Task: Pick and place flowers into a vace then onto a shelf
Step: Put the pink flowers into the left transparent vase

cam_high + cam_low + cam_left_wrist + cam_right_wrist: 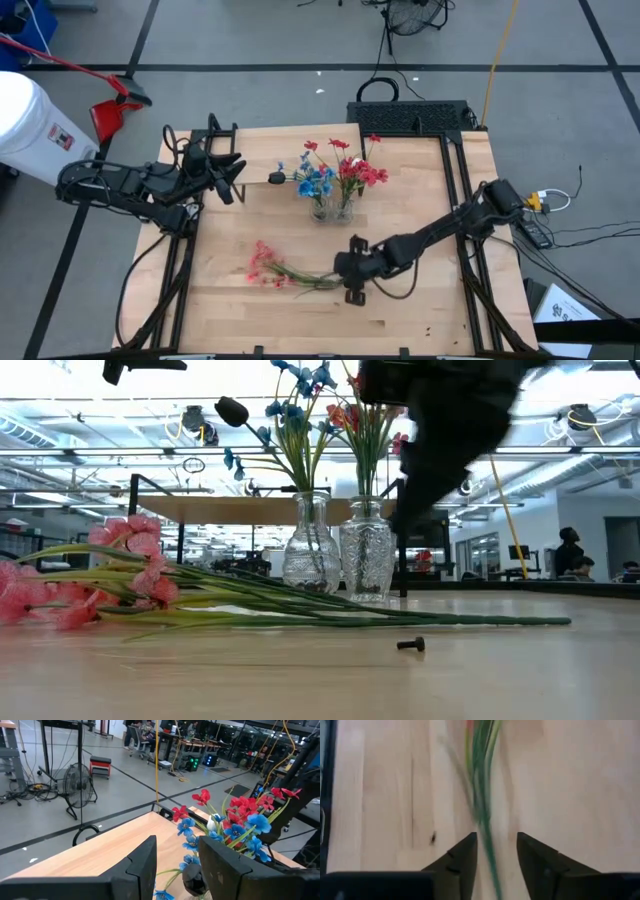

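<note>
The pink-red bunch of thin green-stemmed artificial flowers (272,266) lies flat on the pale wooden tabletop (420,225), blossoms pointing left. The right tool (352,283) hangs over the stem ends, its dark fingers (462,855) spread with the green stems running between them. Behind stand two clear ribbed glass vases (338,550), one holding the blue bunch (315,181), the other the red bunch (358,172). The left tool (234,178) hovers near the blue blossoms, fingers closed on a small black object.

I see the pink-red bunch (275,267) lying flat on the table, stems toward my right side. The blue bunch (316,181) and red bunch (356,170) stand upright in glass vases (340,552).
</note>
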Robot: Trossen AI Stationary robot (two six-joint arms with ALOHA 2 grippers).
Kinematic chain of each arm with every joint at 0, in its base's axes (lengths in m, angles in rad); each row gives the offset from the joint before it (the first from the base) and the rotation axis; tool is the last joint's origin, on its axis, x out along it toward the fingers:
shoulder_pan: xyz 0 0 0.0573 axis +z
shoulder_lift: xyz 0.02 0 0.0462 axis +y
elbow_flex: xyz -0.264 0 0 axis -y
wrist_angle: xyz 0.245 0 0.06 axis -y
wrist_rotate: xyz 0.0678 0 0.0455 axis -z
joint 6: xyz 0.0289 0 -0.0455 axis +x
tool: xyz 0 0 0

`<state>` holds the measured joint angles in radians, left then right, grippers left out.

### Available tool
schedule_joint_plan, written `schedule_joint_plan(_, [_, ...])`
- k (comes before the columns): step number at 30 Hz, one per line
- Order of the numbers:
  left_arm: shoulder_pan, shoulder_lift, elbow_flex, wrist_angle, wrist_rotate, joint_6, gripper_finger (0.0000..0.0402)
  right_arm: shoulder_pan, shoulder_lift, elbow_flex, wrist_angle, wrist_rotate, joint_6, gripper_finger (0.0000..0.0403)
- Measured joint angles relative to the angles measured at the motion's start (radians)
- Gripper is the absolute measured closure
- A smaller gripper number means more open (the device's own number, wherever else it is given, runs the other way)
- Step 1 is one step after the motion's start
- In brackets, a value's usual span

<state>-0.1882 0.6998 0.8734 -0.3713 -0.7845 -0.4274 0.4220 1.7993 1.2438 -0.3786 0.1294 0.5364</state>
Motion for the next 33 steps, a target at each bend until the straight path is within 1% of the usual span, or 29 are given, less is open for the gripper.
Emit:
schedule_joint_plan(5, [0.000,0.000,0.000,0.000,0.000,-0.002,0.0254,-0.063,0.011,0.001,0.104,-0.005,-0.062,0.0235])
schedule_joint_plan(10, [0.000,0.000,0.000,0.000,0.000,-0.002,0.0254,-0.121,0.043,0.003,0.219,-0.098,-0.127,0.0215])
schedule_joint_plan(14, [0.000,0.000,0.000,-0.002,0.000,-0.003,0.0254,-0.130,0.080,0.002,0.247,-0.148,-0.160,0.0209])
schedule_joint_plan(18, [0.000,0.000,0.000,-0.009,0.000,-0.004,0.0254,-0.128,0.110,0.003,0.290,-0.232,-0.188,0.0209])
schedule_joint_plan(22, [0.000,0.000,0.000,-0.009,-0.001,-0.004,0.0254,-0.118,0.134,0.003,0.351,-0.239,-0.196,0.0210])
schedule_joint_plan(26, [0.000,0.000,0.000,-0.028,-0.001,-0.019,0.0254,-0.114,0.158,0.005,0.360,-0.248,-0.201,0.0210])
schedule_joint_plan(29, [0.000,0.001,0.000,-0.042,-0.007,-0.027,0.0254,-0.116,0.194,0.002,0.339,-0.320,-0.208,0.0210])
schedule_joint_plan(33, [0.007,0.006,0.000,-0.052,-0.016,-0.041,0.0254,-0.118,0.228,0.003,0.364,-0.357,-0.191,0.0211])
